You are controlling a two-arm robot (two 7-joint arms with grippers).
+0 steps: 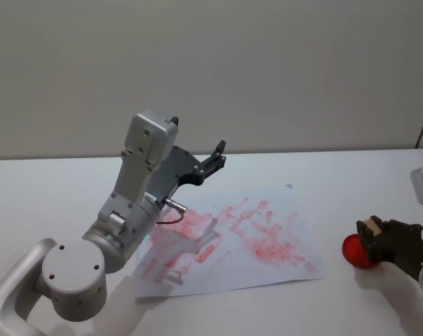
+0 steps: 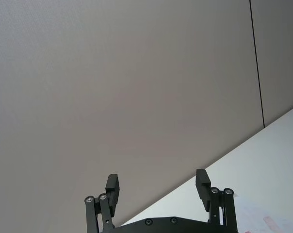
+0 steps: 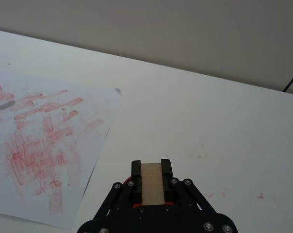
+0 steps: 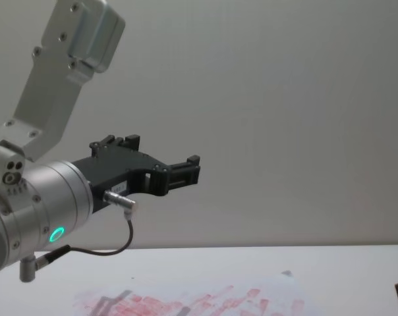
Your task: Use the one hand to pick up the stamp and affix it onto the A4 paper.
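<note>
Hiding most of a red disc beneath it, the right gripper sits clamped on the stamp at the table's right side, well clear of the A4 paper. The left gripper hangs raised, fingers apart.

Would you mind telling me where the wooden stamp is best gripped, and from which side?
Grip the stamp across its narrow wooden body, from the side, as the right gripper does over the red ink pad: the flat long sides suit the fingers and the base stays free. The left gripper hangs open, raised.
</note>
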